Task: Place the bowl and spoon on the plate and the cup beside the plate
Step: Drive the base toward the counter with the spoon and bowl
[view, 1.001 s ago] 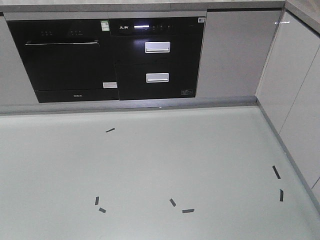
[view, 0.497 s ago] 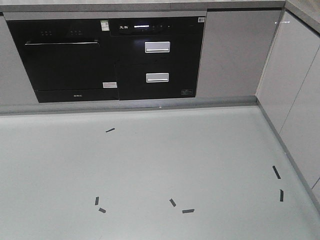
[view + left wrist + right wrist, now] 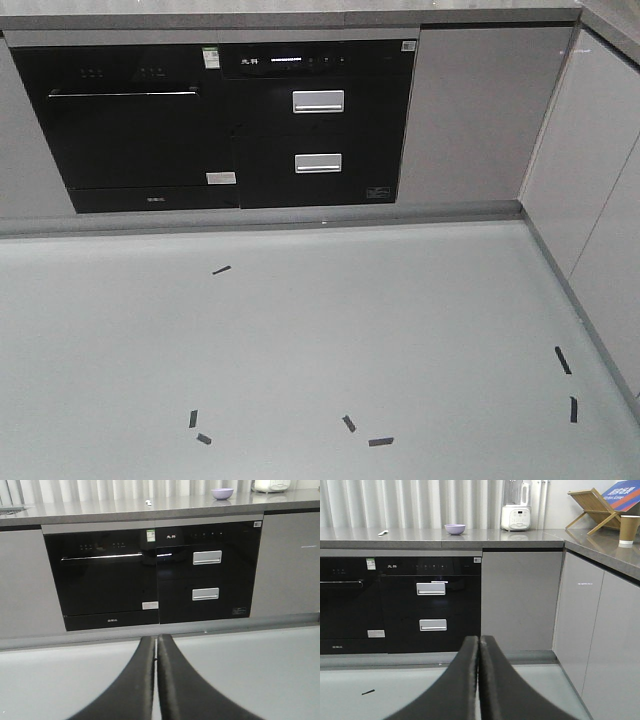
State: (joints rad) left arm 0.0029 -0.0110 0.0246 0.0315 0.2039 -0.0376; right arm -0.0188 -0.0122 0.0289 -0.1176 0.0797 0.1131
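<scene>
Nothing is arranged yet: I stand off from the counter (image 3: 470,539), and both my left jaws and my right jaws are pressed together, holding nothing. I see no plate at all. One cup (image 3: 629,530) stands on the counter's right wing, one bowl (image 3: 455,528) sits well apart from it on the back run, and one spoon (image 3: 383,532) lies further left of the bowl. Every placement is left to do

The right tool (image 3: 479,641), jaws pressed together, sits low at centre before black appliances (image 3: 420,600). On the counter (image 3: 485,536), from left: spoon (image 3: 383,532), bowl (image 3: 455,529), white blender (image 3: 516,511). The cup (image 3: 628,530) stands on the right-hand wing.
</scene>
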